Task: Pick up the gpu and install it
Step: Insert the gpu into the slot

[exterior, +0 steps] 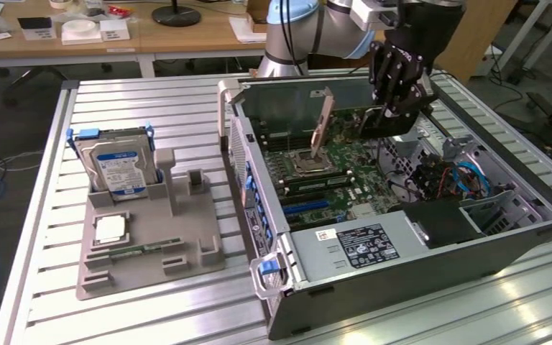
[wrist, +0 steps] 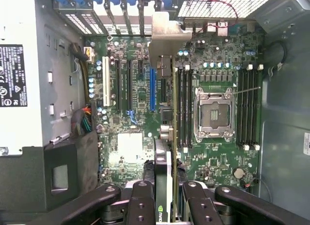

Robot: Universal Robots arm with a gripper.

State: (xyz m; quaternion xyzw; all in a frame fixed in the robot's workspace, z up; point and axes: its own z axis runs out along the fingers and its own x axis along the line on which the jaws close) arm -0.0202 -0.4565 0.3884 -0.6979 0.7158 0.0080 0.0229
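Note:
The gpu (exterior: 326, 122) hangs edge-on over the open computer case (exterior: 506, 237), its silver end bracket toward the case's back wall and its dark body under the gripper (exterior: 391, 109). The gripper is shut on the gpu. In the wrist view the gpu (wrist: 163, 152) runs as a thin edge from its silver bracket to the spot between the black fingers (wrist: 141, 201), where the gripper (wrist: 165, 198) clamps it. It hovers above the motherboard (wrist: 213, 162), between the blue expansion slot (wrist: 152, 89) and the memory slots. I cannot tell whether it touches the board.
The CPU socket (wrist: 213, 113) lies beside the card. The power supply (exterior: 372, 244) fills the case's near end. On the exterior view's left a grey fixture (exterior: 185, 248) holds an upright hard drive with a blue label (exterior: 113, 169) and a memory stick (exterior: 146, 249).

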